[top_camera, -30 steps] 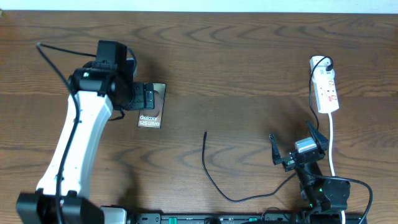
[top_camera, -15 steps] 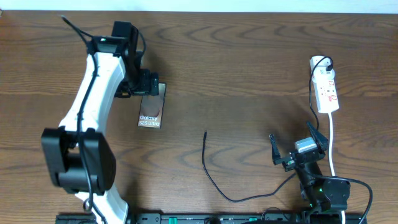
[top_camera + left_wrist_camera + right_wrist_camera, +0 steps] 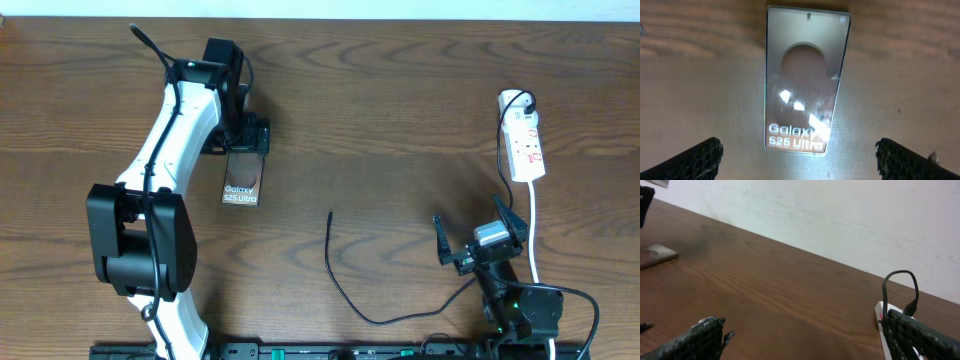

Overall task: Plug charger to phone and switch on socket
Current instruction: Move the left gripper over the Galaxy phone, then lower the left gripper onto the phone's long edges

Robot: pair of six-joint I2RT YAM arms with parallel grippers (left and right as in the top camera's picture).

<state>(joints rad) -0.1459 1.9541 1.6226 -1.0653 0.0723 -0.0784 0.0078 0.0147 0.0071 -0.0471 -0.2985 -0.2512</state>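
The phone lies flat on the table left of centre, its brown screen with white "Galaxy S25 Ultra" text facing up. My left gripper hovers over its far end, open. In the left wrist view the phone fills the middle, and the open left gripper has its fingers wide on either side. The charger, a thin black cable, curves across the table's middle with its tip free. The socket sits at the far right with a black plug in it. My right gripper stands open near the front right, empty.
A white cord runs from the socket toward the front edge, just right of my right gripper. In the right wrist view the socket shows behind the right finger, and the phone lies far left. A pale wall stands behind the table.
My left arm has swung right and toward the table's far side, bringing its open gripper over the phone's far end. The right arm, cable and socket have not moved.
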